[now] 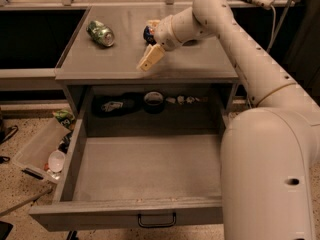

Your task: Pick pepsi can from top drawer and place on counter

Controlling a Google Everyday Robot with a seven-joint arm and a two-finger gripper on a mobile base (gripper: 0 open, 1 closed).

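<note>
One pepsi can (148,34), on the counter (200,59), sits just up and back from the lower finger (150,58) of the gripper (148,43); its axis is not discernible. One gripper, jaws spread, gripping nothing. One green can (101,33) lies on its side, well left. One top drawer (150,169), pulled out below.

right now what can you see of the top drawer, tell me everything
The top drawer is a wide, shallow grey drawer, metal by its look, pulled far out below the counter. Its flat floor is bare; a small dark handle sits on the front panel. Nothing touches it: the gripper is up over the counter, jaws open, by the pepsi can.
</note>
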